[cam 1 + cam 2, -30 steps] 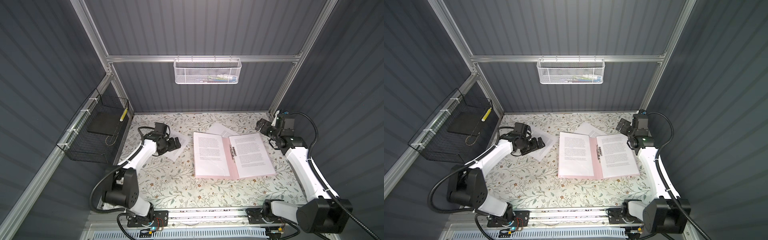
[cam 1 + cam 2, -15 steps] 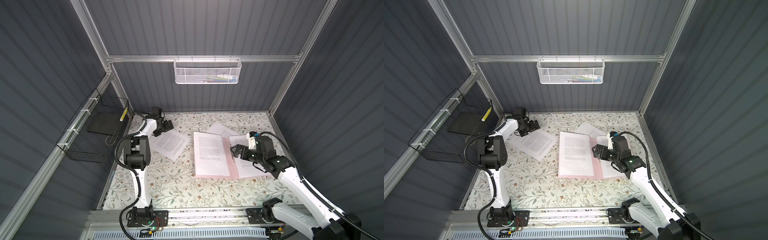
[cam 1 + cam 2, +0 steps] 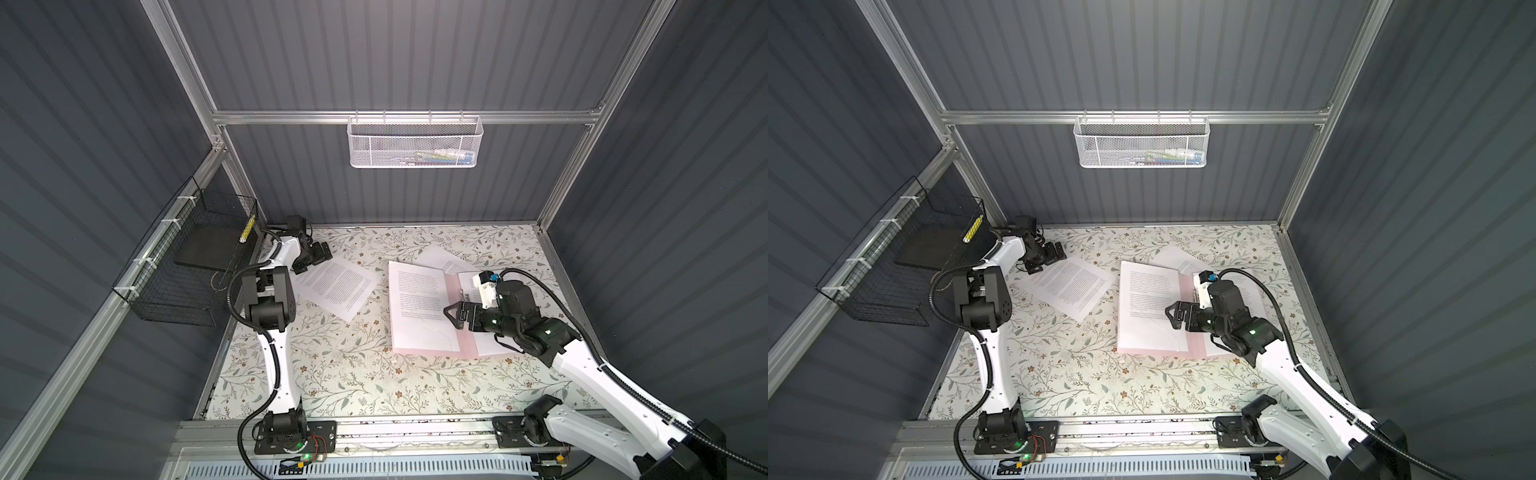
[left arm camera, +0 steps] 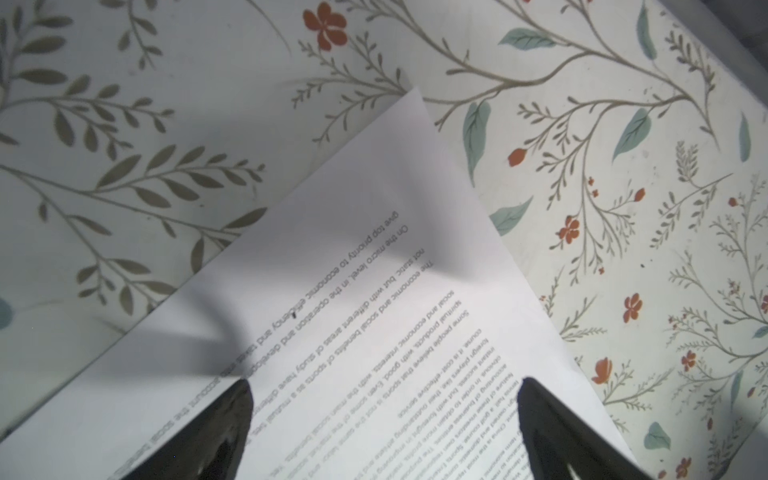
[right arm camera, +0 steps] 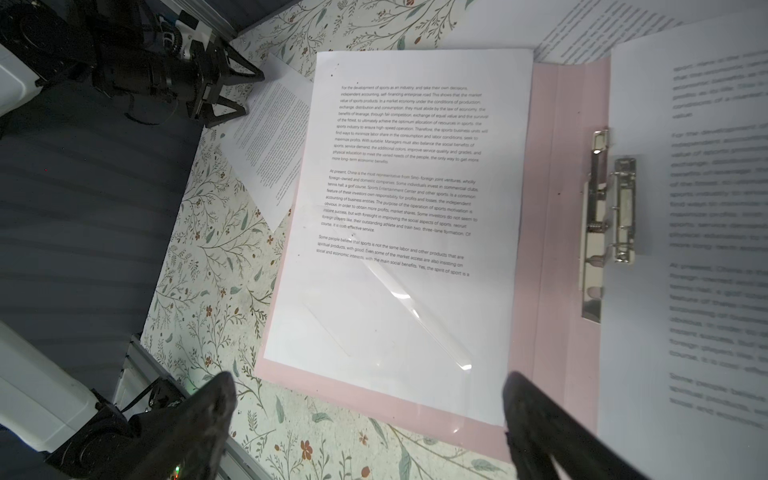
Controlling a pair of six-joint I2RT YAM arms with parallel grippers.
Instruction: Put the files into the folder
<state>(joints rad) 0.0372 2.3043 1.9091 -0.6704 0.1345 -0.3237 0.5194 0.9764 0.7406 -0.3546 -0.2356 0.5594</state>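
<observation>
- The floral table [image 3: 353,374] carries everything, and no brand or label shows on it.
- The folder [image 5: 552,249] lies open and flat right of the table's middle. It is pale pink, and its edges show around the pages in both top views [image 3: 1192,345].
- On its left flap sits one of the files [image 5: 399,291], a white sheet with three blocks of black print. The first line reads "For the development of sports as an industry", and lower down comes "At present, China is the most representative". A shiny diagonal streak crosses the blank lower part; what it is I cannot tell.
- The right-flap sheet [image 5: 685,291] is blurred in the right wrist view, and the right arm hides most of it in a top view.
- A loose sheet [image 3: 336,286] lies slanted on the table, left of the folder and apart from it. In the left wrist view [image 4: 374,291] its print runs upside down: "give top priority to economic efficiency".
- Another sheet [image 3: 440,259] pokes out from under the folder's far edge, mostly covered.
- The right gripper [image 3: 452,318] hangs over the folder's spine, jaws spread wide, holding nothing.
- The left gripper [image 3: 314,262] is over the loose sheet's far corner, jaws spread wide; whether it touches the sheet is unclear.
- The slim metal clip [image 5: 598,224] runs along the spine on the right flap.
</observation>
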